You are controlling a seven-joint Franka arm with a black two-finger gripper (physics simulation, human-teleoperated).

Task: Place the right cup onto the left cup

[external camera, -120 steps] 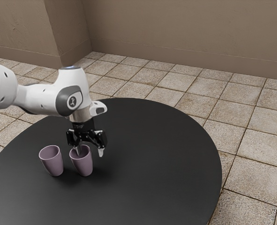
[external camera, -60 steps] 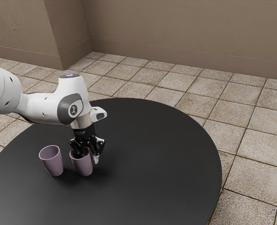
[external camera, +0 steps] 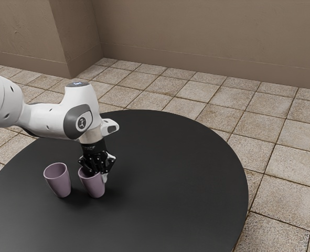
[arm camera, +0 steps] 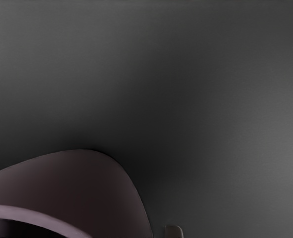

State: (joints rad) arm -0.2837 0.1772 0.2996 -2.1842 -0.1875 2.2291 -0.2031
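My gripper (external camera: 99,172) points down at the right cup (external camera: 94,186), one finger inside its mouth and the other against the outer wall, shut on that wall. This mauve cup stands upright on the table, its rim partly hidden by the hand. Beside it, toward the exterior view's left, the left cup (external camera: 60,181) stands upright and apart, its mouth uncovered. From the wrist, the right cup (arm camera: 82,186) appears large at the lower edge, near a fingertip (arm camera: 174,231) of my gripper.
The round black table (external camera: 181,178) extends beyond the cups toward the exterior view's right. Its curved edge borders a tiled floor (external camera: 286,199), with a brown wall (external camera: 207,37) farther back.
My hand has come down over the right cup, and its fingers have closed from wide apart onto the wall. The cup has shifted slightly toward the exterior view's right; the left cup has stayed put.
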